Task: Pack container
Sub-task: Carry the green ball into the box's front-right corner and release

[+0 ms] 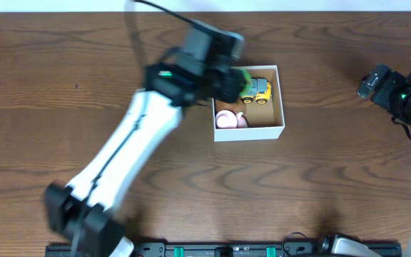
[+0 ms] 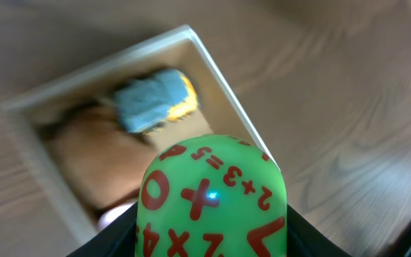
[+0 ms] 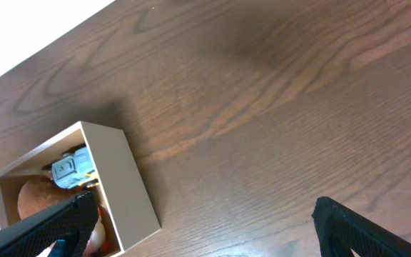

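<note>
The container (image 1: 280, 100) is a square white-walled box with a tan inside, right of the table's centre. A yellow and grey toy truck (image 1: 257, 91) and a pink toy (image 1: 228, 120) lie in it. My left gripper (image 1: 227, 82) hovers over the container's left far corner, shut on a green ball (image 2: 212, 196) with red numbers and signs. In the left wrist view the container (image 2: 212, 64), truck (image 2: 152, 100) and pink toy (image 2: 116, 213) lie beyond the ball. My right gripper (image 3: 205, 239) is open and empty, well right of the container (image 3: 130, 185).
The dark wooden table (image 1: 63, 78) stretches around the container. My left arm (image 1: 120, 157) runs diagonally from the front left to the container. My right arm (image 1: 405, 96) sits at the table's right edge. A black rail (image 1: 220, 250) lines the front edge.
</note>
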Robot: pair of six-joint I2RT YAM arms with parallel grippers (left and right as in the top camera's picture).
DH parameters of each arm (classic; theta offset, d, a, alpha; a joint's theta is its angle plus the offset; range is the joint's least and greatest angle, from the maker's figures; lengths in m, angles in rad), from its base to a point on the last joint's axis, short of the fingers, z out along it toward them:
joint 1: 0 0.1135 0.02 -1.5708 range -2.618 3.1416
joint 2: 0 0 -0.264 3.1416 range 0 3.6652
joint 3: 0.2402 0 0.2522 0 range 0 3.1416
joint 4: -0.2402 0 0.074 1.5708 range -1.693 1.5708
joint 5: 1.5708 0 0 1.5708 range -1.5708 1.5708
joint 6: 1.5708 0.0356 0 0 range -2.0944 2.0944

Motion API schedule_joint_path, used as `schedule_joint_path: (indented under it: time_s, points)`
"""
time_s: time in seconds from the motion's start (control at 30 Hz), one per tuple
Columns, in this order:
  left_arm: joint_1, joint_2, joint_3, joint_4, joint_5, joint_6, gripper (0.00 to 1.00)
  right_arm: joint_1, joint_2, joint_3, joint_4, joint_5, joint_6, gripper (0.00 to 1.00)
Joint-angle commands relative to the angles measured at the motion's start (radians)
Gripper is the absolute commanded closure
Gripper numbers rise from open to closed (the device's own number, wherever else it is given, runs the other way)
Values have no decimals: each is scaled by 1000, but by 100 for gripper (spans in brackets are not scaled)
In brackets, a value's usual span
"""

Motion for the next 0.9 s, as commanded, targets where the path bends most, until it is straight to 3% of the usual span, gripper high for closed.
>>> schedule_joint_path:
  time_s: [0.0, 0.33, 0.6, 0.87]
  points:
    - [-70, 140, -5, 46, 6, -14, 52, -5, 3, 2, 0, -4, 14, 1]
    - [-128, 328, -5, 113, 6, 3, 50, -5, 3, 2, 0, -4, 14, 1]
    - [-141, 320, 9, 97, 5, -1, 23, -5, 3, 2, 0, -4, 14, 1]
    - [-101, 154, 90, -34, -122, 0, 12, -5, 3, 2, 0, -4, 14, 1]
